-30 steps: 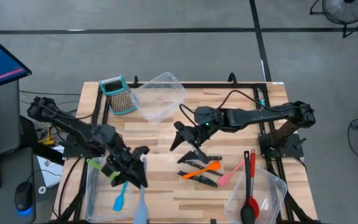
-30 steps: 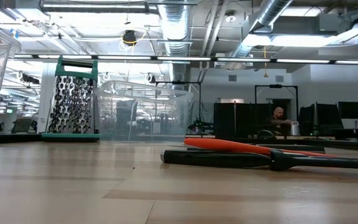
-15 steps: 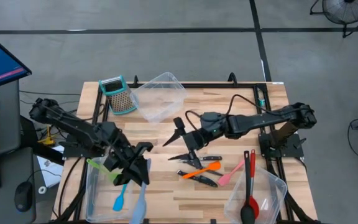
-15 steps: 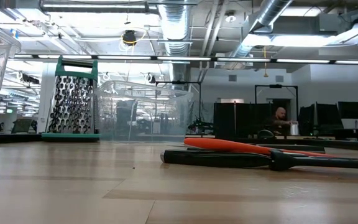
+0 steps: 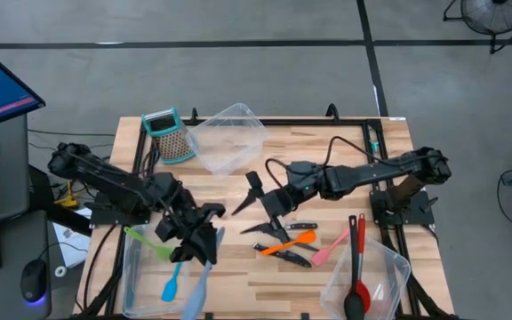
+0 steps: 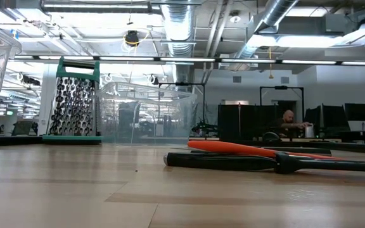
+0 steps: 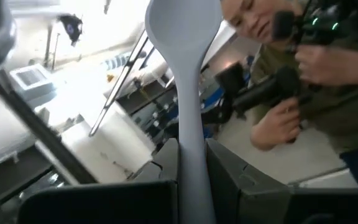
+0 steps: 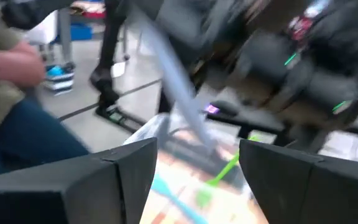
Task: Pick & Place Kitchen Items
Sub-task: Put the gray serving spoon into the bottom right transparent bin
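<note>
My left gripper (image 5: 204,238) is shut on a grey spoon (image 5: 197,283), held over the right wall of the clear tub (image 5: 130,277) at the table's near left. A green spatula (image 5: 149,243) and a blue spatula (image 5: 172,286) lie in that tub. My right gripper (image 5: 252,206) hangs open above mid-table, nothing between its fingers (image 8: 117,180). Just to its right an orange spatula (image 5: 288,243), a pink spatula (image 5: 327,248) and black-handled knives (image 5: 297,228) lie flat on the wood. My left gripper pinches the grey spoon's handle (image 7: 189,163) between its two fingers. The spoon runs along the fingers, its broad head (image 7: 183,18) sticking out well past them toward the table's near edge. The spoon is lifted clear of tub and table.
A metal grater with a teal top (image 5: 171,135) and an empty clear tub (image 5: 229,138) stand at the far left. Another clear tub (image 5: 372,283) at the near right holds a red spoon (image 5: 356,276). A person (image 7: 303,81) stands beyond the table.
My left gripper has risen a little and turned; the grey spoon has swung with it and now slants toward the near left. My right gripper has shifted slightly toward the table's left and rolled.
</note>
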